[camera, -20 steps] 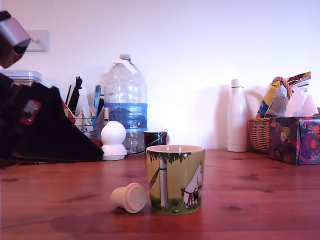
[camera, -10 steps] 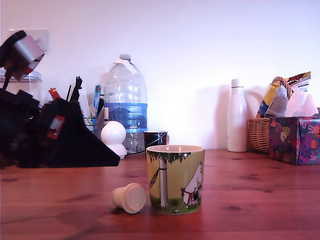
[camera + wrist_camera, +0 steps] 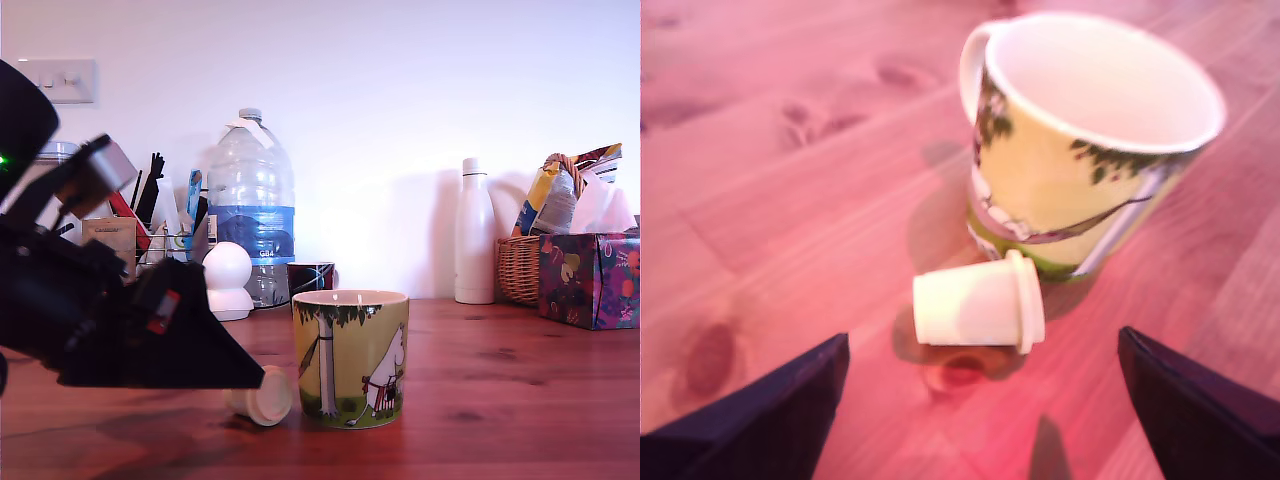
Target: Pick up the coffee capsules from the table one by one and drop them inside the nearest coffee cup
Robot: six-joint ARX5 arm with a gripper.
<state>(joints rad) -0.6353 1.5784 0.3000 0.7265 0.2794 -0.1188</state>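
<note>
A cream-white coffee capsule [image 3: 268,397] [image 3: 980,305] lies on its side on the reddish wooden table [image 3: 520,400] [image 3: 760,180], just to the exterior view's left of the yellow-green cartoon mug [image 3: 350,355] [image 3: 1090,150]. My gripper [image 3: 252,378] [image 3: 983,335] is low over the table, its black tip overlapping the capsule in the exterior view. The wrist view shows both dark fingers [image 3: 770,415] spread wide, with the capsule lying between and just ahead of them, untouched. What shows of the mug's inside is white and bare. No dark brown capsule is in view.
Along the back wall stand a white round-topped ornament [image 3: 228,275], a big water bottle [image 3: 251,200], a small dark cup [image 3: 311,277], a white bottle [image 3: 474,235], a wicker basket [image 3: 520,268] and a patterned tissue box [image 3: 590,280]. A utensil rack [image 3: 160,225] sits behind the arm.
The arm has swung down and toward the exterior view's right, from high at the left edge to table level at the cream capsule. Capsule and mug have not moved.
</note>
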